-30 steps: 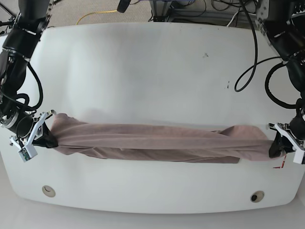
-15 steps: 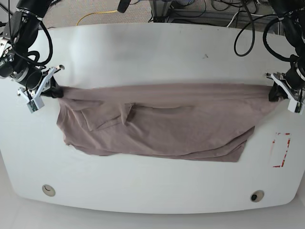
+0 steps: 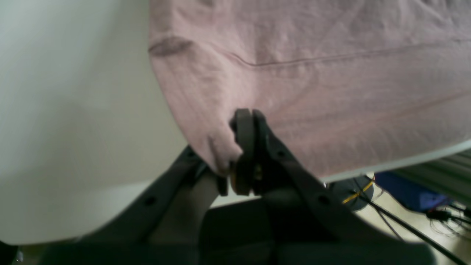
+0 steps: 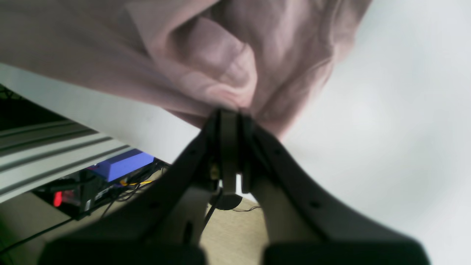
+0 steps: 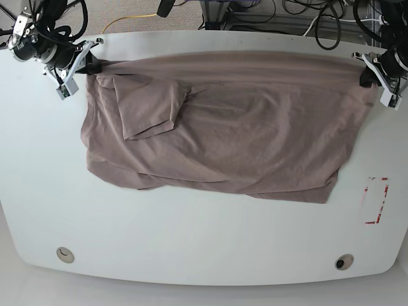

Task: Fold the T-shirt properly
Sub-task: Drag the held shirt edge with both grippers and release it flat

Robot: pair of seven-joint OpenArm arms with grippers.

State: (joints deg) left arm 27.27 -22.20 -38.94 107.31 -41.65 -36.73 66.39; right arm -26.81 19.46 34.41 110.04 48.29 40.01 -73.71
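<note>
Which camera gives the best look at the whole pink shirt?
The base view: it shows the whole T-shirt spread on the white table, one sleeve folded over. Each wrist view shows only a blurry, bunched corner pinched in its end effector.

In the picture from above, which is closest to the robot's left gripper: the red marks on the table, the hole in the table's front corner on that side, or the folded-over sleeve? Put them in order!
Starting from the left gripper, at the picture's top right:
1. Red marks, straight below it near the table's right edge.
2. Hole, further down at the front right corner.
3. Folded-over sleeve, far across the T-shirt, near the other gripper.
</note>
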